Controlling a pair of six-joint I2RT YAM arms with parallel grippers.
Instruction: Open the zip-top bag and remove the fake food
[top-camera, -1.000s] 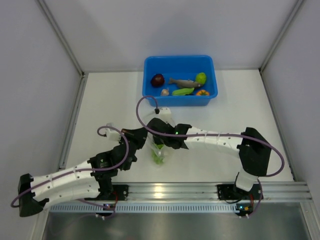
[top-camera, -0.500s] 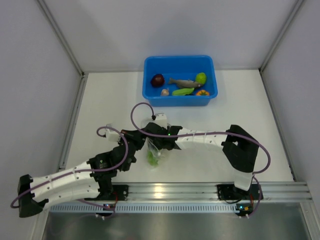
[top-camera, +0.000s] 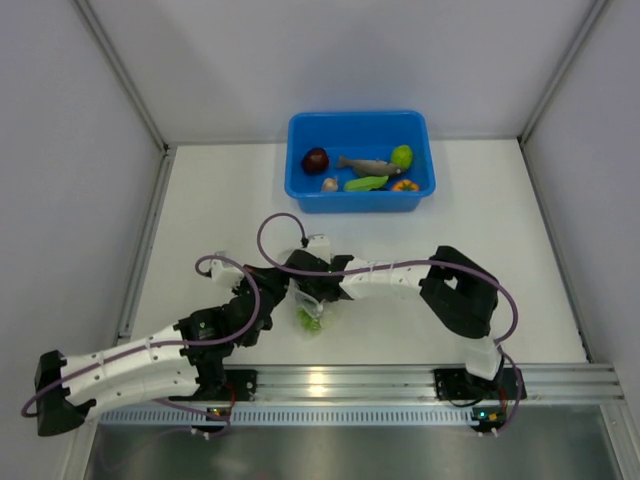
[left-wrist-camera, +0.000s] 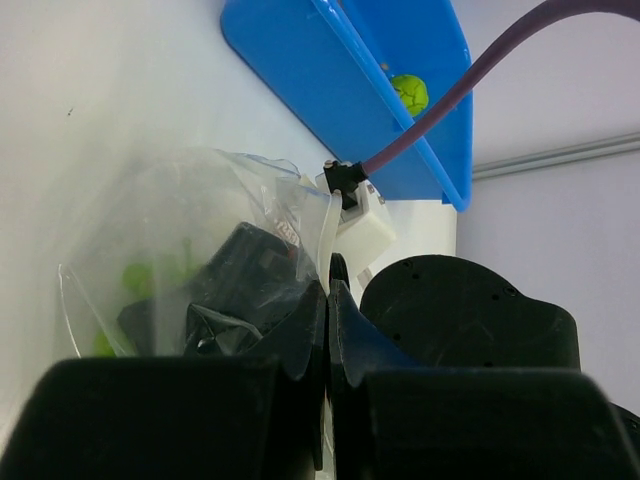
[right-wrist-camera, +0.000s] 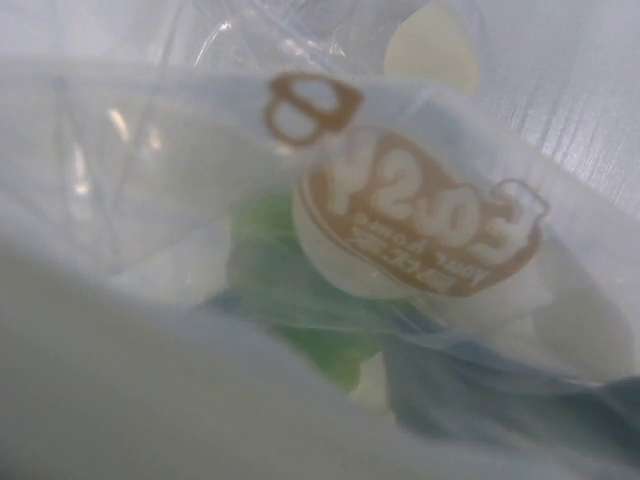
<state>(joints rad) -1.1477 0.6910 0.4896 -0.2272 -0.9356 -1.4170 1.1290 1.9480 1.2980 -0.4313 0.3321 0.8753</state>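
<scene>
Status: zip-top bag (top-camera: 312, 303) lies on the worktop (top-camera: 215, 200) between the two arms, near the bases and well apart from the blue bin (top-camera: 297, 150).
Left gripper (left-wrist-camera: 327, 298): fingers together, clamped on a strip of the bag's top edge. In the left wrist view the film runs straight into the pinch.
Right gripper (top-camera: 301, 280) is at the bag's far end. Through the film we can't tell if it's inside or behind. Right wrist cam is pressed against film w/ a printed logo and the fingers aren't visible, so we can't tell if they're apart or together.
One green piece (right-wrist-camera: 285, 290) shows in the bag, too blurred to ID. The other fake food (top-camera: 366, 166) lies in the bin.

Handling, our read:
- Bag is thin, crinkly, v. light film w/ no stiffness. It'll collapse and slide on the worktop w/o a counter-hold.
- It's slippery too, so pinch at the zip rail where it's thicker, not mid-panel.
- We'd use the left pinch as anchor on one lip and take the opp. lip or the piece w/ the right.
- Green piece is prob. small, light, hard plastic, so grip across its middle.
- Risk: catching film along w/ the piece and lifting the whole bag.
</scene>
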